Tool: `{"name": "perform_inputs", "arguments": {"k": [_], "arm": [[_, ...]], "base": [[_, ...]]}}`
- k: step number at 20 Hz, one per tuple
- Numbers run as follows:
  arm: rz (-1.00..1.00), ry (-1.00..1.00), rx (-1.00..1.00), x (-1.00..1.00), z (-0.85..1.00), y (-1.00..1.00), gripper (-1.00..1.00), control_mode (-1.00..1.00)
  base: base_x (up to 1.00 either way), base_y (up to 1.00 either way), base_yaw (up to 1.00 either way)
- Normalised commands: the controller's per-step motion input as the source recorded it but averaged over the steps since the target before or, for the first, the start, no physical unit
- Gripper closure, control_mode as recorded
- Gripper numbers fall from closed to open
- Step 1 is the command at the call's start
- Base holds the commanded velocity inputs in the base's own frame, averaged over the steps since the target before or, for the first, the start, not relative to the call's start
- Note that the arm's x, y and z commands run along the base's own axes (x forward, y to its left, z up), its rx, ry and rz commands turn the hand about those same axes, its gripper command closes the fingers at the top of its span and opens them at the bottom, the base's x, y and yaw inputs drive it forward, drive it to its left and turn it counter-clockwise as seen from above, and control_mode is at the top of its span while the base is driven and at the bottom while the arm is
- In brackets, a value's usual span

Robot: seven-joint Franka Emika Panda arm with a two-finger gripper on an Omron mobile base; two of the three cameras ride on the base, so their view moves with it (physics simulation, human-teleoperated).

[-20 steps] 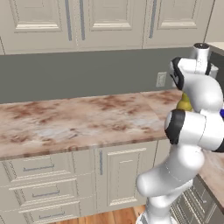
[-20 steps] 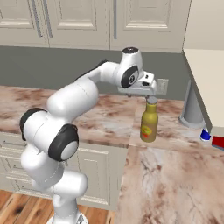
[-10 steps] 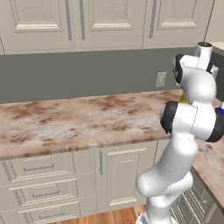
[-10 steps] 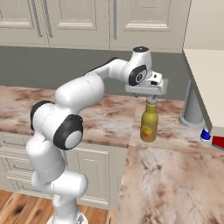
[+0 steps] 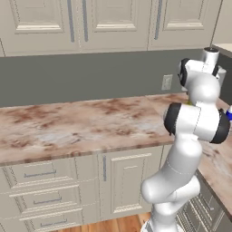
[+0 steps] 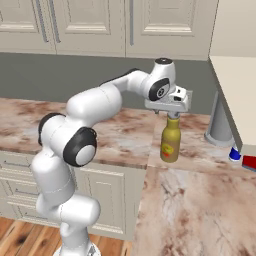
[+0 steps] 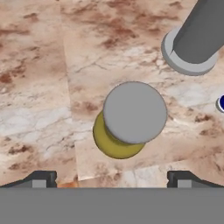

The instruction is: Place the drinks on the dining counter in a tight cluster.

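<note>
While the amber bottle (image 6: 170, 141) stands upright on the marbled counter (image 6: 195, 200) near its inner corner, I see my fingers (image 6: 172, 115) spread wide just above its grey cap (image 7: 134, 112), holding nothing. A grey cylinder (image 6: 220, 122) stands near, to the right.

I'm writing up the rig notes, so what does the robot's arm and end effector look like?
The arm is glossy white, built of rounded tubular links with dark grey bands at the joints. The end effector hangs from a pale grey boxy hand and ends in two small dark finger tips. No cables show, but a small round light emblem marks the black wrist joint cap.
</note>
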Motion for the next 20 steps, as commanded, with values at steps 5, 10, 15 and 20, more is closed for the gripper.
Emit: {"name": "perform_inputs", "arguments": {"k": [5, 10, 15, 20], "arm": [[0.00, 0.02, 0.00, 0.29, -0.01, -0.06, -1.00, -1.00], [0.00, 0.01, 0.00, 0.31, -0.03, -0.11, -1.00, -1.00], [0.00, 0.04, 0.00, 0.17, 0.00, -0.22, -1.00, -1.00], [0.00, 0.01, 0.01, 0.03, -0.04, -0.15, -1.00, -1.00]], "base": [[0.00, 0.00, 0.00], [0.00, 0.00, 0.00], [0.00, 0.00, 0.00], [0.00, 0.00, 0.00]]}}
